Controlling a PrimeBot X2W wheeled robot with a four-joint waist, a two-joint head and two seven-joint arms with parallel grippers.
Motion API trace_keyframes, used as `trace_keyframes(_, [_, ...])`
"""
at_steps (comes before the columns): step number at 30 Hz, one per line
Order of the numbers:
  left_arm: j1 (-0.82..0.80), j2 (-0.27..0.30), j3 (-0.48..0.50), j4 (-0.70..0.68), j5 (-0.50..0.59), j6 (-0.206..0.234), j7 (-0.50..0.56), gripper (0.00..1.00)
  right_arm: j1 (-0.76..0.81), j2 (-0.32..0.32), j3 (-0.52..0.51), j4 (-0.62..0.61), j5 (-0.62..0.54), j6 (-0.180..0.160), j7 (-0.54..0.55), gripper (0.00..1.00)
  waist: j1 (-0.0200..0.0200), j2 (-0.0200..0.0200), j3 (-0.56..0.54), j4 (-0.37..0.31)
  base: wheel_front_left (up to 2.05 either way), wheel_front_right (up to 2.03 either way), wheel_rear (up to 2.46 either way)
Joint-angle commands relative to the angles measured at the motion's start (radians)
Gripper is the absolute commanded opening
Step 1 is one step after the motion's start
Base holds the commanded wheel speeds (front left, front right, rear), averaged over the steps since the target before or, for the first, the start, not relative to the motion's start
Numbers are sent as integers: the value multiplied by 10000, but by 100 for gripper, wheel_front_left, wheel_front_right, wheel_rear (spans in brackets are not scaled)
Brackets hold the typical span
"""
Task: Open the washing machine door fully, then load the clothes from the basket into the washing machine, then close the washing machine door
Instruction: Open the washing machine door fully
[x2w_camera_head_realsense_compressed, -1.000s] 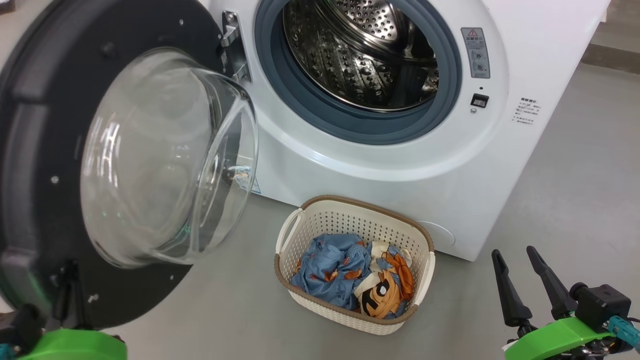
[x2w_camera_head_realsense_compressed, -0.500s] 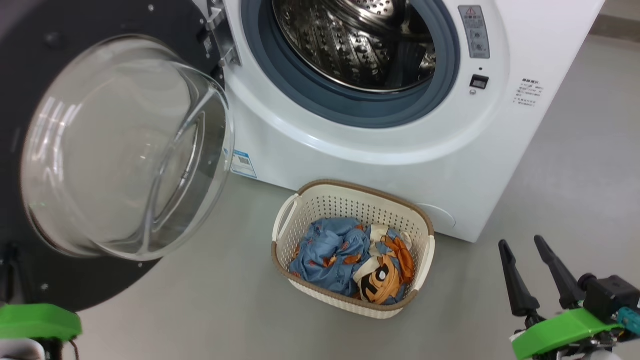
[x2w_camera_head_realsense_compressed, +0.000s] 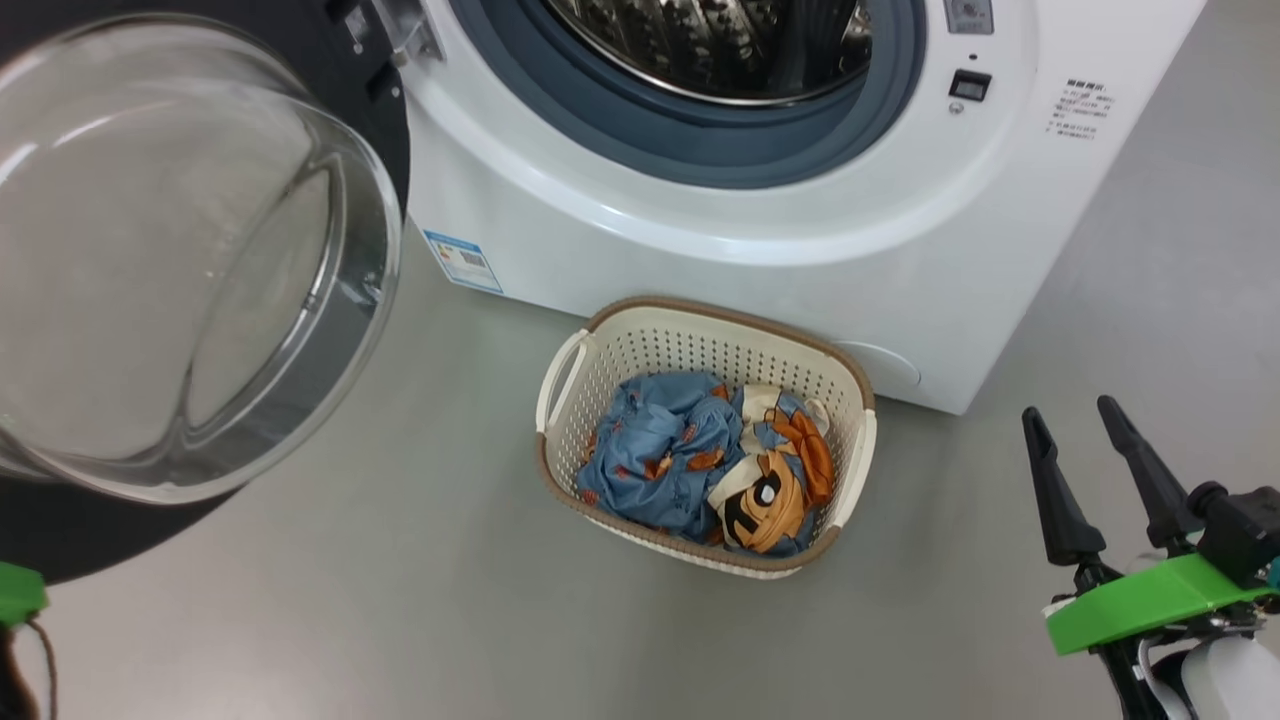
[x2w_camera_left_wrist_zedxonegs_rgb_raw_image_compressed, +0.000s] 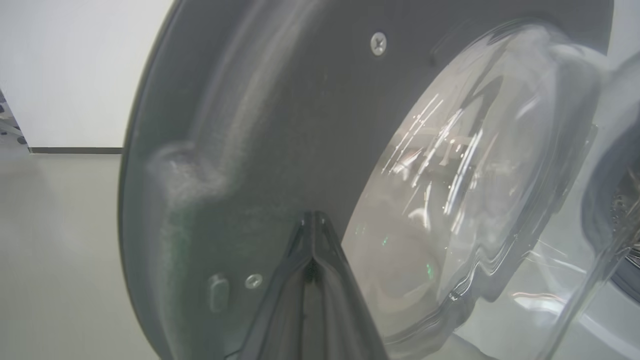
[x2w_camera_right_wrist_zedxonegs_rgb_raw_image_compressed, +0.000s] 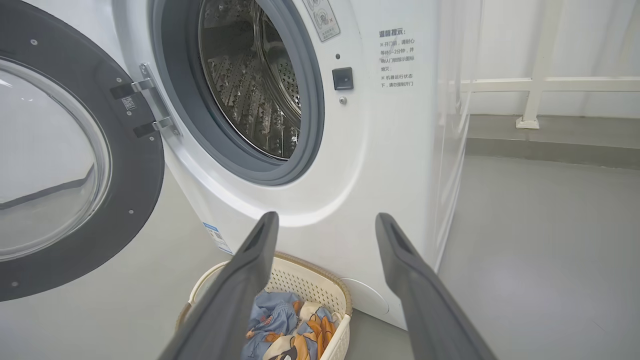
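The white washing machine (x2w_camera_head_realsense_compressed: 700, 260) stands with its steel drum (x2w_camera_head_realsense_compressed: 700, 40) exposed. Its round black door (x2w_camera_head_realsense_compressed: 180, 260), with the clear glass bowl, is swung wide to the left. In the left wrist view my left gripper (x2w_camera_left_wrist_zedxonegs_rgb_raw_image_compressed: 314, 216) is shut, its tips close to the door's dark inner face (x2w_camera_left_wrist_zedxonegs_rgb_raw_image_compressed: 280, 125); contact is unclear. The cream basket (x2w_camera_head_realsense_compressed: 700, 355) sits on the floor before the machine, holding a light blue garment (x2w_camera_head_realsense_compressed: 645, 450) and a cream and orange one (x2w_camera_head_realsense_compressed: 765, 500). My right gripper (x2w_camera_head_realsense_compressed: 1068, 412) is open and empty, to the right of the basket.
Grey floor (x2w_camera_head_realsense_compressed: 400, 600) surrounds the basket, and the open door overhangs it at the left. In the right wrist view a white rail (x2w_camera_right_wrist_zedxonegs_rgb_raw_image_compressed: 540, 85) and a low ledge run along the wall beyond the machine's right side.
The camera has tilted down, so everything sits higher in the head view. Against the machine, the door has swung further open to the left, and my left gripper has gone leftward with it.
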Motion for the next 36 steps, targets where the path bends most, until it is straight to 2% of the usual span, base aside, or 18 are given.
trace_keyframes(1, [-431, 686, 639, -97, 183, -53, -110, 0, -298, -211, 144, -280, -74, 46, -122, 100, -1, -1, 285, -73, 0, 0, 0])
trace_keyframes(14, [-1631, 1023, 2232, 1105, 668, -550, -110, 0, -886, -453, 221, -381, -141, 46, -122, 100, -1, -1, 1166, -219, 0, 0, 0])
trace_keyframes(23, [-2334, 1300, 2872, 1719, 1178, -809, -110, 0, -1250, -540, 305, -415, -157, 46, -122, 100, -1, -1, 1650, -313, 0, 0, 0])
trace_keyframes(30, [-2591, 1343, 3153, 2026, 1600, -894, -110, 0, -1346, -504, 368, -336, -129, 46, -122, 100, -1, -1, 1609, -380, 0, 0, 0])
trace_keyframes(36, [-2277, 1146, 3260, 1975, 1924, -1247, -110, 0, -1193, -336, 392, -231, -90, 46, -122, 100, -1, -1, 1110, -382, 0, 0, 0])
